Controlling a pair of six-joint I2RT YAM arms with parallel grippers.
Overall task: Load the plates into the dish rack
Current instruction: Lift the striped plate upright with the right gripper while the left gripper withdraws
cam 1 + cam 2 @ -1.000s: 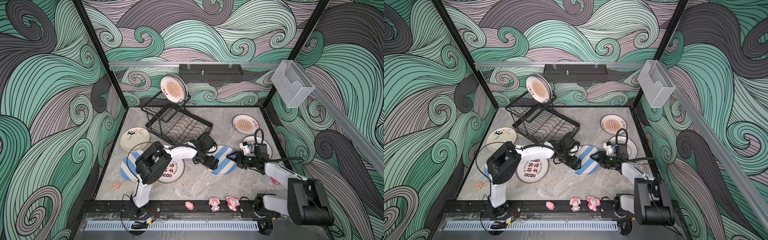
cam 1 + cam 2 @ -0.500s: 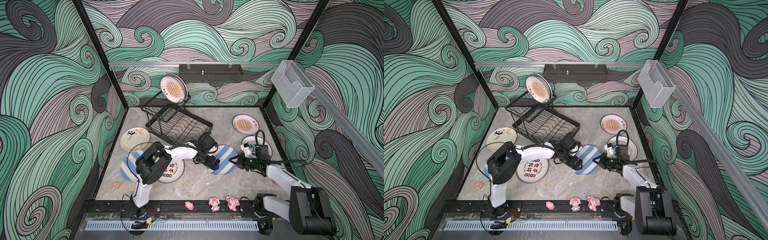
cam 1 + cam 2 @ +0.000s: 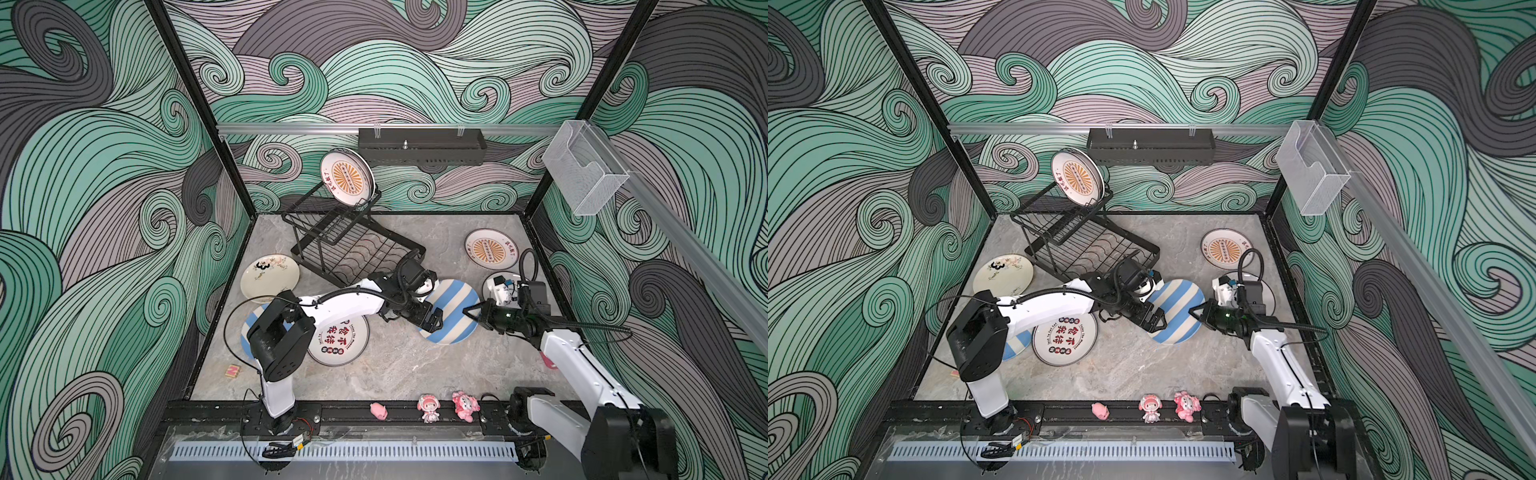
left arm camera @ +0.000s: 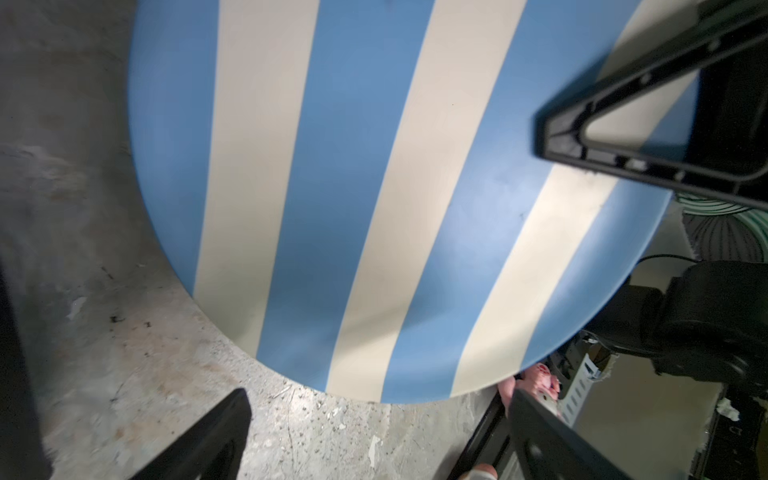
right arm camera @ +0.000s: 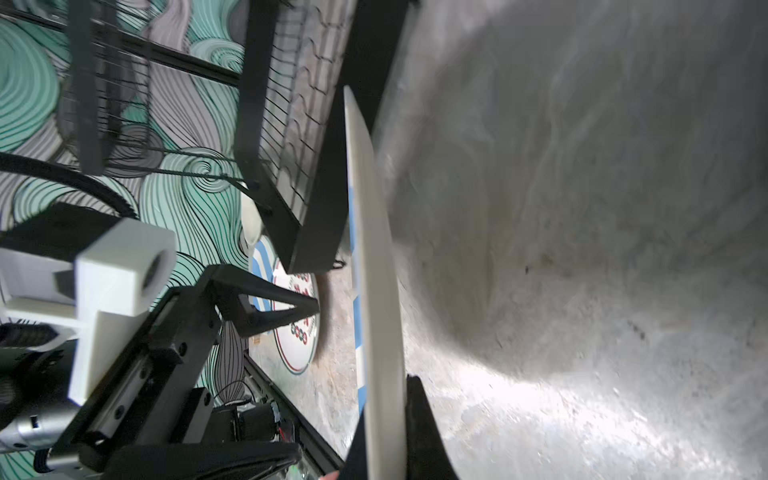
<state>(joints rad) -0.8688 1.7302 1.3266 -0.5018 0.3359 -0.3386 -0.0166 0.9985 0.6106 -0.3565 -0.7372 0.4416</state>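
Handover at mid-table: the right gripper (image 3: 468, 311) is clamped on the rim of a blue-and-cream striped plate (image 3: 453, 307), which looks tipped up off the grey table (image 3: 395, 365), while the left gripper (image 3: 432, 321) hovers at the opposite rim, fingers spread with nothing between them. The plate is just in front of the dish rack (image 3: 357, 253). Step in hand, it seems, is raising this plate for loading — the next move calls for turning it on edge and steering it into a slot, clear of the rack's wire edge and the left arm (image 3: 345, 305). Seven plates show: a sunburst plate (image 3: 347, 178) standing in the rack's upper tier, a second sunburst plate (image 3: 490, 249) flat toward the back right, a second striped plate (image 3: 247, 332) under the left arm, a characters plate (image 3: 338, 340) beside it, a floral plate (image 3: 270, 276) left of the rack, and a pale plate (image 3: 486, 283) half hidden under the right arm (image 3: 532, 320) — plus the one gripped. One rack, two arms, three pink figurines (image 3: 428, 407) on the base rail (image 3: 340, 415).
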